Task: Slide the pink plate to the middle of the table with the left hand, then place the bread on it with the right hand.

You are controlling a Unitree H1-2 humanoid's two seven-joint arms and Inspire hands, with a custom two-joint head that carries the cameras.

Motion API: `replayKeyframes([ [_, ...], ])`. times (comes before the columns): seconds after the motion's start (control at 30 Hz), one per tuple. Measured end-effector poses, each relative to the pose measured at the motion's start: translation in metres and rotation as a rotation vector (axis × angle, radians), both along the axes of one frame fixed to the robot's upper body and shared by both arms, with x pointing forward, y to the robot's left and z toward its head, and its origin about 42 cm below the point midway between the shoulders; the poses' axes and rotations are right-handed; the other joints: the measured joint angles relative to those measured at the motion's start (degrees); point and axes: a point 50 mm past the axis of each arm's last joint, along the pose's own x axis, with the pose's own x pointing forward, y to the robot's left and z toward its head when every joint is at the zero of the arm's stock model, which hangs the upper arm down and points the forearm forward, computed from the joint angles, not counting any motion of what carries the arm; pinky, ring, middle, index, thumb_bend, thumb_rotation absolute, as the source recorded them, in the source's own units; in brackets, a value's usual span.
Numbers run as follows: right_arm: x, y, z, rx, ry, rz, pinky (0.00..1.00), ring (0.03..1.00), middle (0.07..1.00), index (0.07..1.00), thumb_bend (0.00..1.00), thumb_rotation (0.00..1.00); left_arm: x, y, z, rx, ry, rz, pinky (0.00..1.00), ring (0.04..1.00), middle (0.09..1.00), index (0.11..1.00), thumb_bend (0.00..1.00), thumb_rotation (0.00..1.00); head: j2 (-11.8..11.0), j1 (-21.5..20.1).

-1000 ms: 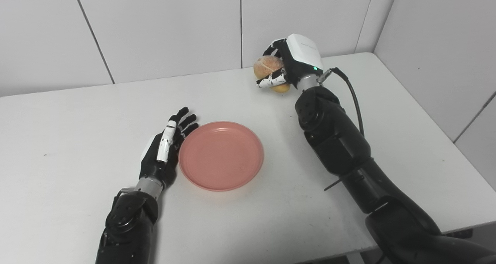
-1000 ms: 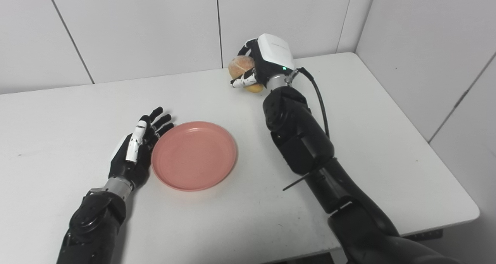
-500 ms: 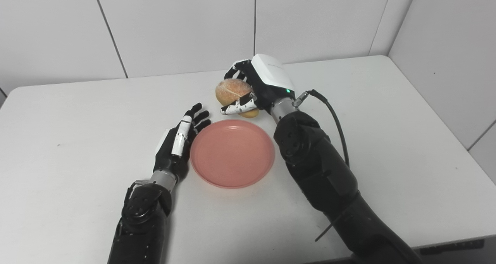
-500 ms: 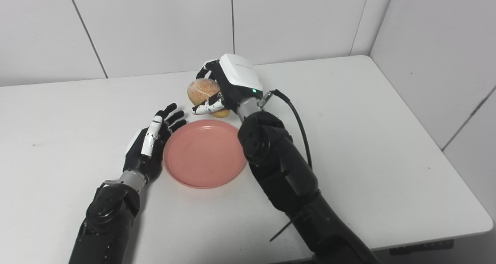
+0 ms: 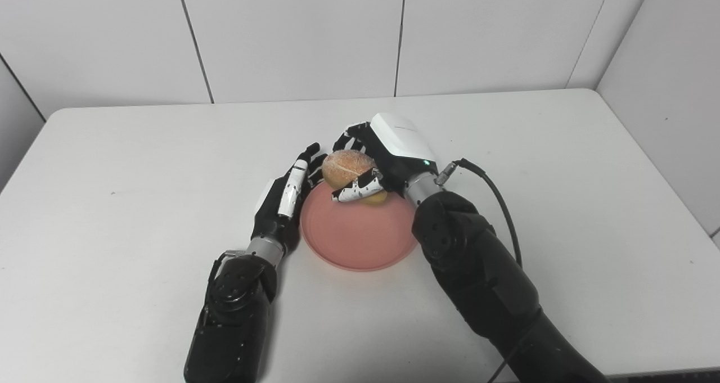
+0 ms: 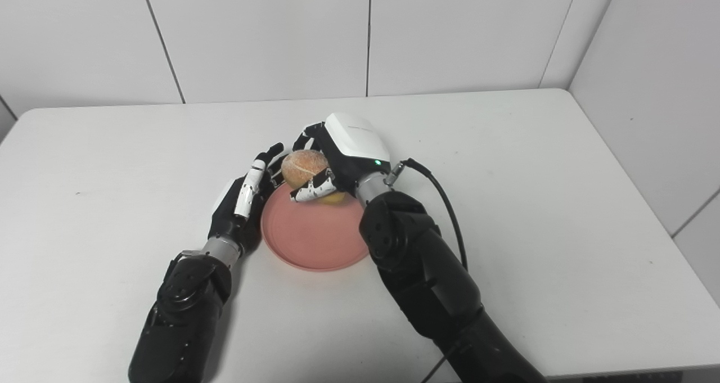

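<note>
The pink plate (image 5: 354,242) lies near the middle of the white table (image 5: 140,163). My right hand (image 5: 388,155) is shut on the round brown bread roll (image 5: 347,167), thumb across its front, holding it over the plate's far edge. Whether the roll touches the plate is unclear. My left hand (image 5: 284,200) rests open with fingers straight, its side against the plate's left rim. The same scene shows in the right eye view, with the roll (image 6: 304,166) over the plate (image 6: 315,239).
A black cable (image 5: 495,186) loops from my right wrist over the table. White panelled walls (image 5: 292,34) close the back, and another wall (image 5: 669,79) stands at the right. The table's front edge runs along the picture's bottom right.
My right hand has carried the bread from the table's far side toward me and over the plate's far edge. The camera has also shifted. The left hand stays at the plate's left rim.
</note>
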Motion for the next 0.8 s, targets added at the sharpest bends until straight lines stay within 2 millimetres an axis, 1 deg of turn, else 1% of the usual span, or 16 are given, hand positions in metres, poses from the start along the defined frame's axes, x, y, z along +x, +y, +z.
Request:
replayKeyframes([
  [0.2,-0.008,-0.001,-0.015,-0.017,0.043,0.007,0.27,0.356,0.415,0.541,0.51,0.0,0.0,-0.003,0.001,-0.01,0.005,0.02,0.88,0.885,0.9,0.889,0.33,1.0,0.53,0.26],
  [0.43,-0.01,-0.009,-0.019,-0.038,0.06,0.006,0.29,0.372,0.421,0.544,0.51,0.0,-0.001,-0.003,0.001,-0.006,0.006,0.02,0.88,0.885,0.904,0.898,0.34,1.0,0.88,0.88],
  [0.7,-0.014,-0.015,-0.032,-0.048,0.095,-0.007,0.3,0.389,0.427,0.536,0.52,0.0,-0.001,-0.004,0.002,0.013,0.002,0.019,0.87,0.882,0.898,0.887,0.33,1.0,1.14,1.14],
  [0.77,-0.014,-0.015,-0.033,-0.052,0.091,-0.006,0.26,0.343,0.415,0.532,0.52,0.0,-0.001,-0.004,0.002,0.013,0.002,0.02,0.86,0.88,0.895,0.892,0.33,1.0,1.14,1.23],
  [0.8,-0.014,-0.014,-0.034,-0.056,0.09,-0.006,0.25,0.34,0.414,0.532,0.52,0.0,-0.001,-0.003,0.002,0.013,0.003,0.02,0.86,0.88,0.895,0.892,0.33,1.0,1.14,1.23],
])
